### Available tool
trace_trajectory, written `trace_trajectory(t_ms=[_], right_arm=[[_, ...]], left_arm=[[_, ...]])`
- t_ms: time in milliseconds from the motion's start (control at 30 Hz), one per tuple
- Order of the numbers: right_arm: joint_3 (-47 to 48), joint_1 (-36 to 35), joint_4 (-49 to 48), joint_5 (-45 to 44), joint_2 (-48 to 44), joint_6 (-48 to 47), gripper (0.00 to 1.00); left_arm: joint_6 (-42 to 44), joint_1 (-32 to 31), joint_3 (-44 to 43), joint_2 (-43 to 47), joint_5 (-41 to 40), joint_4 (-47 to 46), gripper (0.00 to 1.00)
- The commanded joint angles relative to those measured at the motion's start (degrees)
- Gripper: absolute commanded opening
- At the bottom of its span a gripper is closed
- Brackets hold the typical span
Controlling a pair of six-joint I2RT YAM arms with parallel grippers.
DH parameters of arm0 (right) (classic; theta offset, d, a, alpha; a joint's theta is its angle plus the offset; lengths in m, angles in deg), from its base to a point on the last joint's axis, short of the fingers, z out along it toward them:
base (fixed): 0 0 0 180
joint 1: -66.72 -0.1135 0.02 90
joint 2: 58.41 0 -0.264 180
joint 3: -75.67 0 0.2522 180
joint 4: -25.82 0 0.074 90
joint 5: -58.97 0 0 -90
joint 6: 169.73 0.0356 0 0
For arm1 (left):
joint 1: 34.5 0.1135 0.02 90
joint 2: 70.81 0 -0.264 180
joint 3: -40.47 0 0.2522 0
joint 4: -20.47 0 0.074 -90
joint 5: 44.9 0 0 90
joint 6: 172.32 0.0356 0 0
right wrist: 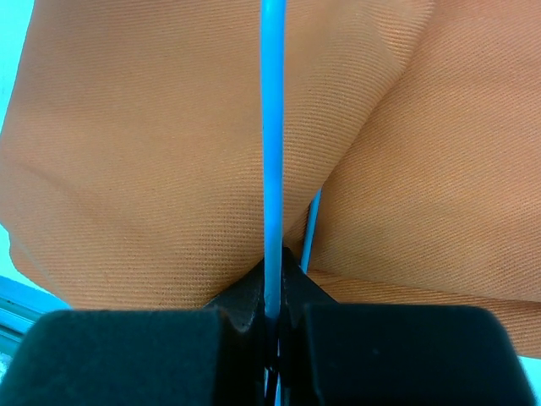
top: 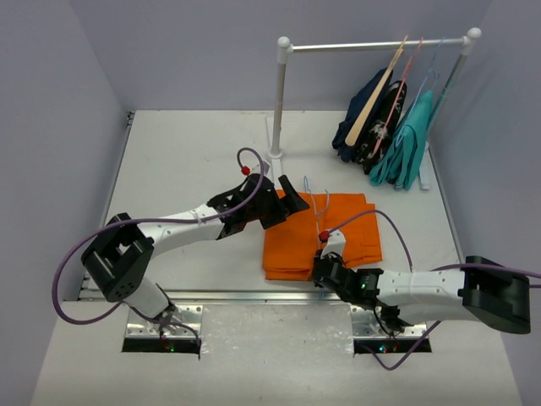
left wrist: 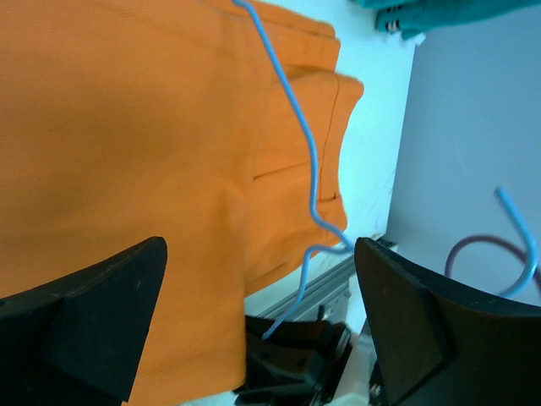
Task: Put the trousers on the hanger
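Observation:
The orange trousers (top: 338,227) lie folded in the middle of the table. The pale blue wire hanger (top: 314,203) rests among their folds, its hook end showing at the far side. My right gripper (top: 322,263) sits at the trousers' near edge. In the right wrist view it (right wrist: 272,296) is shut on the hanger wire (right wrist: 271,127), with orange cloth (right wrist: 127,169) on both sides. My left gripper (top: 297,201) hovers over the trousers' far left corner. Its jaws (left wrist: 262,313) stand wide open with nothing between them, above the cloth (left wrist: 127,127) and the wire (left wrist: 300,118).
A white clothes rack (top: 281,93) stands at the back. On its right end hang a tan wooden hanger (top: 376,93), a pink hanger (top: 397,93), a navy garment (top: 355,123) and a teal garment (top: 408,139). A metal rail (top: 228,296) runs along the table's near edge.

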Motion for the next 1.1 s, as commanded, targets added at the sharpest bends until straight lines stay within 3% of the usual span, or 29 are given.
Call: trace_trajectory(t_ms=[0,200,400,433,467,533,567,633,700,833,867,967,1067], right_arm=[[1.01,-0.68,-1.52,1.96,1.18,-2.26,0.0],[1.25,-0.68,-1.4,1.25,1.98,-4.3,0.0],[2.58,-0.6,-1.5,0.9,4.14,-4.9,0.0],[2.59,-0.6,-1.59,0.9,4.17,-4.98,0.0],[2.74,-0.6,-1.68,0.97,4.32,-4.99,0.0],[2.92,-0.68,-1.65,1.11,4.49,-5.08,0.0],[3.06,-0.68,-1.56,1.21,4.63,-5.08,0.0],[3.19,-0.69,-1.45,1.74,4.7,-5.15,0.01],[3.33,-0.65,-1.1,2.55,3.95,-5.59,0.13],[4.33,-0.69,1.58,5.78,0.78,-8.22,0.62],[4.99,0.24,3.77,10.5,-1.82,-9.87,0.76],[6.87,3.72,11.54,21.39,-9.9,-11.43,0.9],[8.04,5.9,18.01,30.94,-15.68,-11.05,0.91]], left_arm=[[-4.05,2.35,-8.41,-4.99,0.57,-5.73,0.93],[-7.16,3.51,-14.36,-16.12,7.08,-9.03,0.91],[-8.16,3.51,-14.97,-21.54,12.48,-12.54,0.63],[-8.18,3.51,-13.41,-21.24,12.56,-13.06,0.58],[-8.33,3.59,-12.67,-20.45,12.33,-13.41,0.37],[-7.91,3.77,-11.77,-19.58,11.75,-13.1,0.1],[-7.67,3.96,-11.72,-19.06,11.7,-12.87,0.03],[-6.87,4.32,-11.91,-18.41,11.75,-11.78,0.0],[-5.88,4.95,-12.25,-17.95,11.87,-10.59,0.0],[-4.07,6.64,-12.58,-18.45,14.09,-9.34,0.0],[-2.35,7.81,-12.43,-18.83,15.98,-9.05,0.0],[1.92,9.6,-12.74,-18.91,17.27,-5.95,0.0],[4.58,10.37,-12.66,-18.59,18.59,-4.68,0.0]])
